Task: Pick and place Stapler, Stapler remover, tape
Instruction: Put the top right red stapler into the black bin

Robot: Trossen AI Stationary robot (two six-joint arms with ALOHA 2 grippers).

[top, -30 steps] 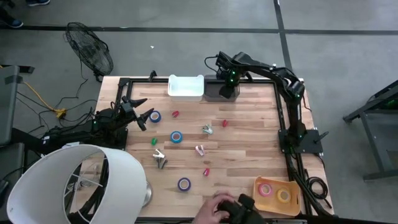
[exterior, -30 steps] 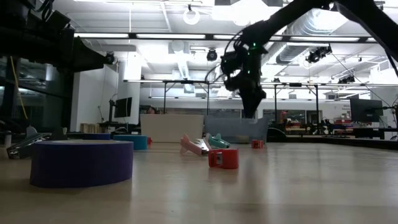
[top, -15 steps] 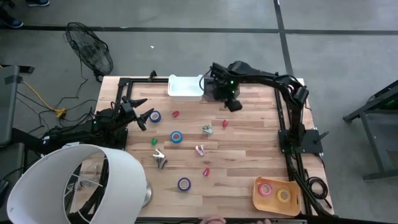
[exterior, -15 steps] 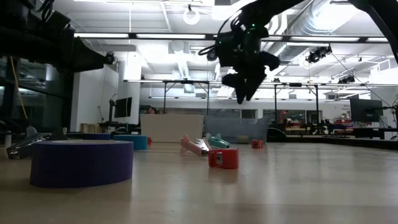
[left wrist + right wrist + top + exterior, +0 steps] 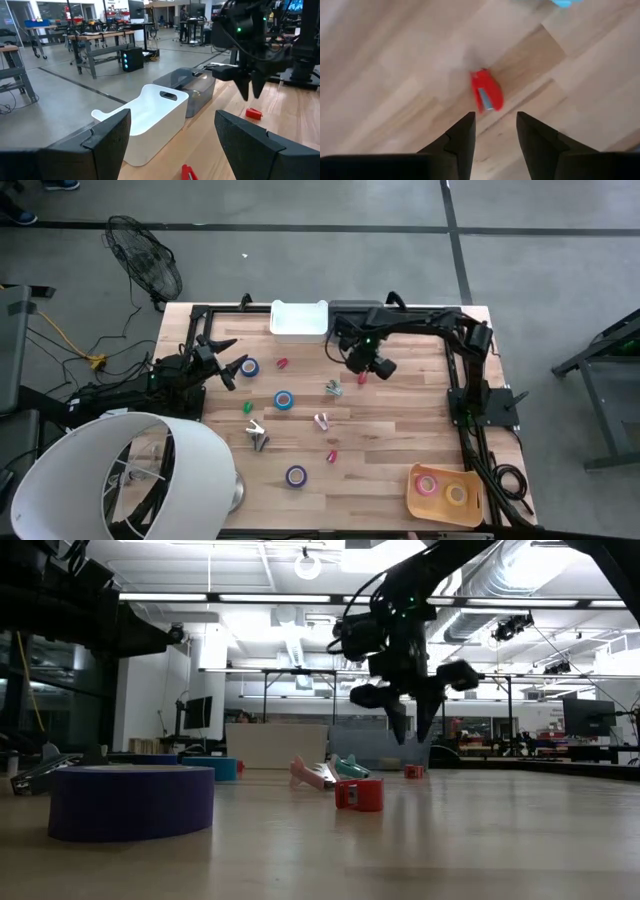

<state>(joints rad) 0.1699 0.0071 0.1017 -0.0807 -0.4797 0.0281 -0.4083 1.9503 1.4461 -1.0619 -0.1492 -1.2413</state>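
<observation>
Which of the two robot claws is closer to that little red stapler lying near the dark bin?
The right one. The right gripper hangs just above the red stapler, fingers open with nothing between them. The left gripper waits open at the table's far left edge, beside a blue tape roll.

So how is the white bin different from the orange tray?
The white bin sits at the table's far edge and looks empty from above; the orange tray sits at the near right corner, holding two tape rolls. The bin is rectangular, the tray rounder-cornered. Both rest on the wooden table.
</observation>
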